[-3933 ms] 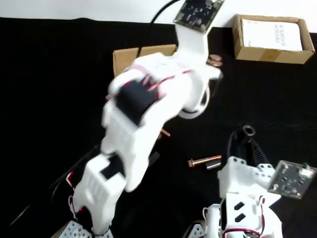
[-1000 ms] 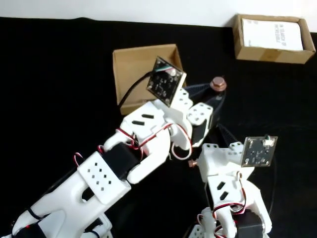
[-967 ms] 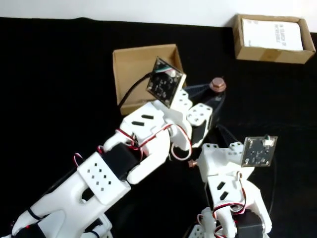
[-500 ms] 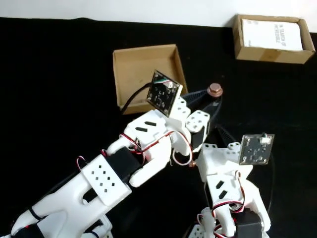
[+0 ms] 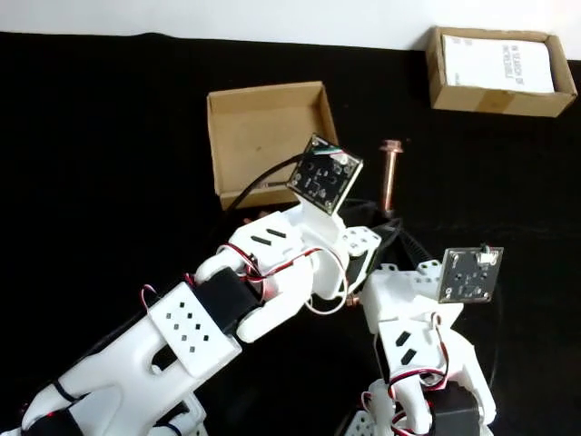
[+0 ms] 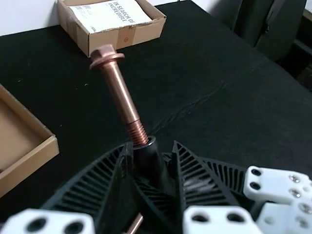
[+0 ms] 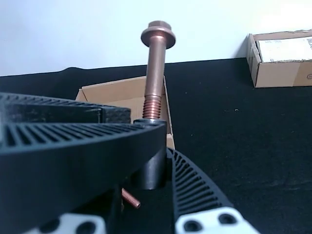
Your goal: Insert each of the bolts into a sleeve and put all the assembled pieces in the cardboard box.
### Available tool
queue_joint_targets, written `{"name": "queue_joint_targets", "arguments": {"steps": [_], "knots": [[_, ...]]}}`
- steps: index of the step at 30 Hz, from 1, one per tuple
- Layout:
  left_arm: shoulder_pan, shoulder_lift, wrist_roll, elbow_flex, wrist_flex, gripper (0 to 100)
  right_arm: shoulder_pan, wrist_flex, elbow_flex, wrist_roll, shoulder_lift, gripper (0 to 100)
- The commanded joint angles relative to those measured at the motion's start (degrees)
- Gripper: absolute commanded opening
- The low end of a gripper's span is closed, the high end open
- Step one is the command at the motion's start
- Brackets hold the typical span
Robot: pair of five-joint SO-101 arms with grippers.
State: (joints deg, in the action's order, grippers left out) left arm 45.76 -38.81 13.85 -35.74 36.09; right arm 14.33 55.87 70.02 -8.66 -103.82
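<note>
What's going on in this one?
The two arms meet near the middle of the table. A copper bolt stands with its threaded end in a black sleeve. The left gripper is partly open and the right gripper is closed around that sleeve. The bolt's shank and head stick out free. The piece is not yet in the cardboard box. A second bolt shows its threaded tip beneath the grippers.
</note>
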Motion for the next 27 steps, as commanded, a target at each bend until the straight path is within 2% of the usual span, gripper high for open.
{"name": "queue_joint_targets", "arguments": {"steps": [1, 12, 18, 27], "knots": [[0.8, -0.3, -0.4, 2.0, 0.3, 14, 0.2, -1.6, -0.4, -0.2, -0.3, 0.6], [0.7, -0.4, -0.7, 2.0, 0.3, 14, 0.2, -1.8, -0.3, -0.1, -0.3, 0.6], [0.7, -4.5, -0.7, 1.7, 0.4, 14, -0.1, -6.4, -0.3, -0.1, 0.0, 0.6], [0.7, -12.9, -0.8, 2.1, 8.0, 14, -1.5, -11.6, -0.2, 3.1, 0.1, 0.6]]}}
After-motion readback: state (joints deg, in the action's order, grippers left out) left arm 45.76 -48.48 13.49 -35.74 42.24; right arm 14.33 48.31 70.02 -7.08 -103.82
